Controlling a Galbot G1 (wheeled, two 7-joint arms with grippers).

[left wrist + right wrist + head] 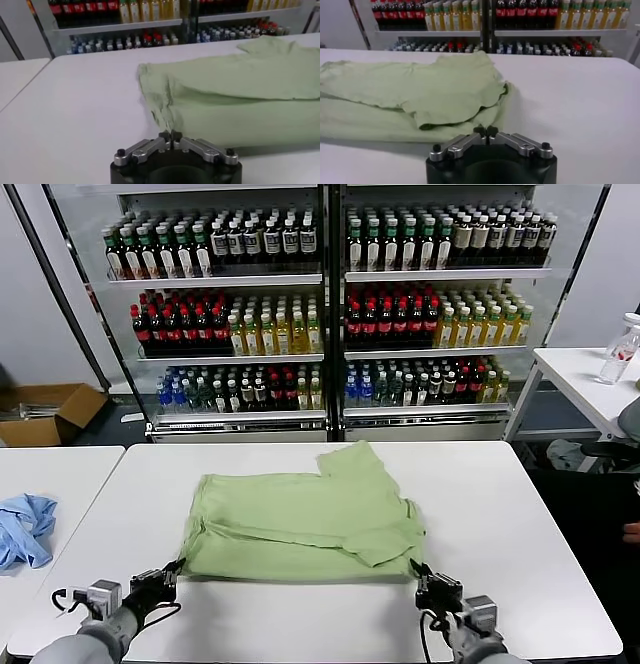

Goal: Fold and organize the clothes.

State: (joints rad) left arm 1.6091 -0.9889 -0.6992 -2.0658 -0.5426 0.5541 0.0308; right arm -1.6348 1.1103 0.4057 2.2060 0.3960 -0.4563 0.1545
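Left gripper pinched onto the near left corner of the green shirt, right gripper pinched onto the near right corner, likely ready to lift that edge for a fold. Shirt partly folded, mid-table, blue garment apart on the left.

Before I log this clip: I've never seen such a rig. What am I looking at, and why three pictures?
It is a two-armed robot at a white table. The wide picture comes from its head camera; the other two come from cameras on each wrist. A light green shirt, partly folded, lies on the table. The left gripper and the right gripper sit at the shirt's near corners, fingers closed; whether they pinch cloth I cannot tell. A light blue garment lies on the next table, and drink coolers stand behind.
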